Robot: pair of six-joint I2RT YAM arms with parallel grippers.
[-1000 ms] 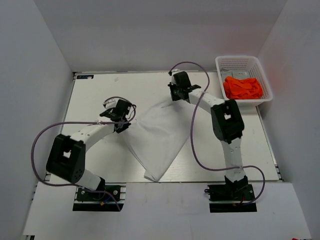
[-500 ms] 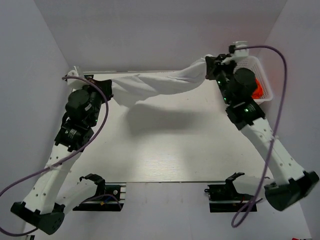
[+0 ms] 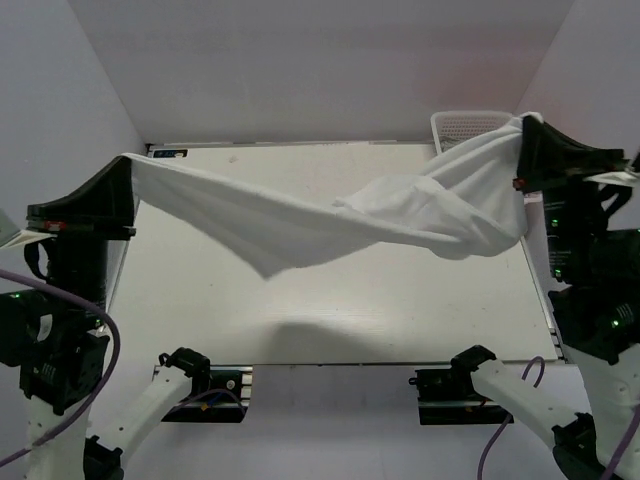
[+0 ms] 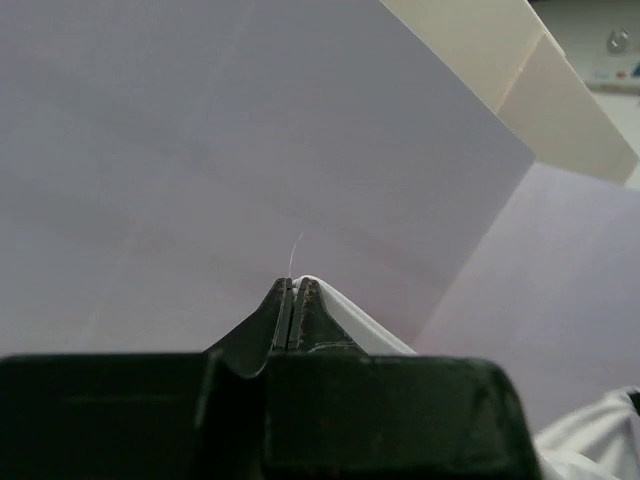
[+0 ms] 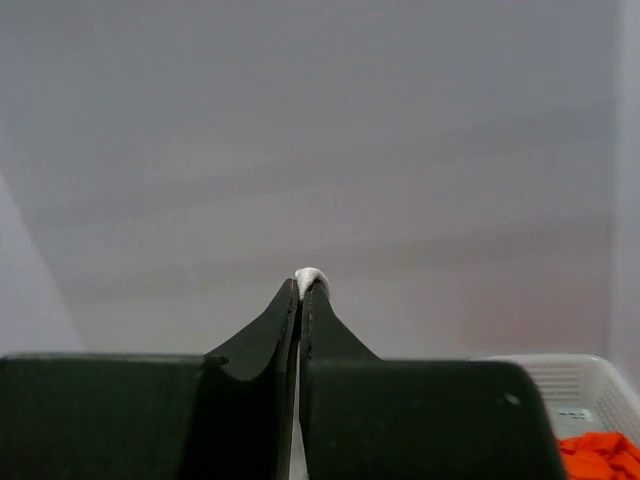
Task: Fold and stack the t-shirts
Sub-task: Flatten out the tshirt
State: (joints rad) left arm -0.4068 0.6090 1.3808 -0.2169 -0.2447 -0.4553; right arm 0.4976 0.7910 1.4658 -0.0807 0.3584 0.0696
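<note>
The white t-shirt (image 3: 330, 215) is up in the air, strung between the two arms and well clear of the tabletop (image 3: 330, 310), which carries only its shadow. The left gripper (image 3: 127, 163) is clamped on one corner of the cloth high at the left side. Its wrist view shows the jaws pressed together with a thin white edge and a loose thread poking out at the tips. The right gripper (image 3: 524, 122) is pinched on the opposite corner high at the right, and its wrist view shows a small nub of white cloth squeezed between closed jaws. Holding the shirt by two far-apart points and lifting it lets gravity pull the fabric open, so it can be laid down flat before any fold is made. The spread is not clean yet, as I read it. The cloth twists about its middle, bunches into a heavy sag toward the right, and a loose flap hangs down left of centre. That suggests the two held points may not be matching corners, or that the shirt needs a shake or a drag across the tabletop to untwist. The orange t-shirt (image 5: 600, 452) lies crumpled in the white basket (image 3: 462, 121) at the far right corner, partly screened from above by the hanging cloth and waiting its turn. Folding proper has not begun, and the task looks to be in its early spreading stage.
</note>
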